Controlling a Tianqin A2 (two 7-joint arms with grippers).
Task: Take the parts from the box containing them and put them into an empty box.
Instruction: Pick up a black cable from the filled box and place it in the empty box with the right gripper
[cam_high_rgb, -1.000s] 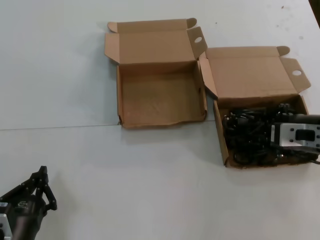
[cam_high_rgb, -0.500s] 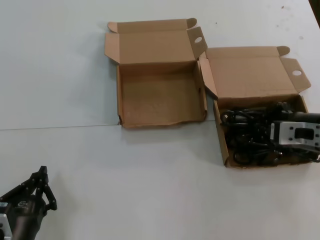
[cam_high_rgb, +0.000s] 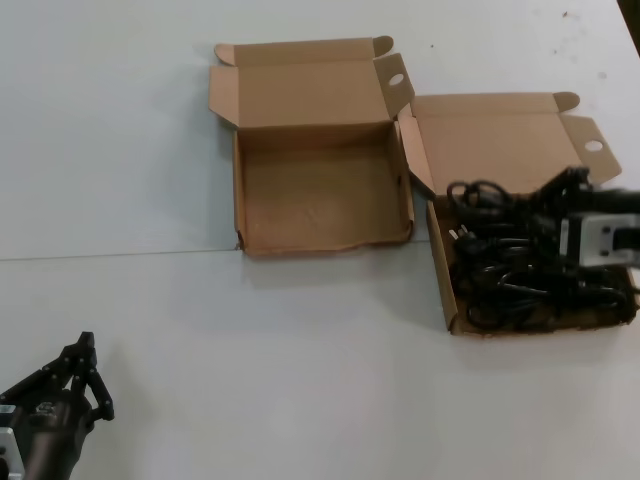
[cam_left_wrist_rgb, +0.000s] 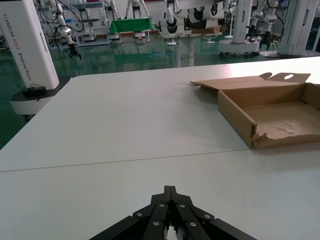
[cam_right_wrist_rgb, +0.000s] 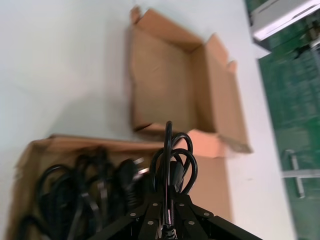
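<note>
Now the right gripper (cam_right_wrist_rgb: 167, 220) hangs over the wide box (cam_high_rgb: 447, 300), jaws pinched on a looped black cable (cam_right_wrist_rgb: 172, 165) held above the tangle of cables (cam_high_rgb: 510, 285) inside. Just beside that box sits the squarer empty box (cam_high_rgb: 325, 243), lid open. Well away from it, near the table's (cam_high_rgb: 300, 380) front edge, the left gripper (cam_left_wrist_rgb: 170, 192) rests with jaws pressed together.

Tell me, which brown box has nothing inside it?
The squarer box with the wavy, dented front wall, on the left of the pair. Its floor is bare cardboard, while the wider box beside it is full of black cables, where the right gripper works.
</note>
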